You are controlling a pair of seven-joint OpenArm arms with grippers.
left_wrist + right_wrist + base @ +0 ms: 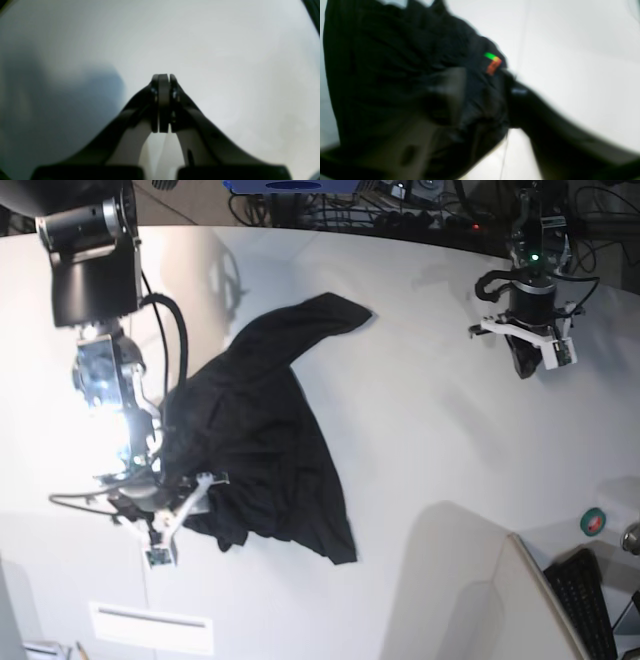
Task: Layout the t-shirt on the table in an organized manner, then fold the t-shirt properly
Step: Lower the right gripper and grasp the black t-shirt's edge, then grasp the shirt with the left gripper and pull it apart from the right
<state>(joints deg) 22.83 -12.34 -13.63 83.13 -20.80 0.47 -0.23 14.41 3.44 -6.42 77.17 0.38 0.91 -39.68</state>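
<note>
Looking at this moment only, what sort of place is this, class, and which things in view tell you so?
Probably a robot test bench or lab: a robot arm stands at the far side of a broad white table, cables trail behind it, and a keyboard sits at the near corner.

1 black t-shirt (275, 440), 2 robot arms, 2 grippers (180, 525) (163, 105)
</note>
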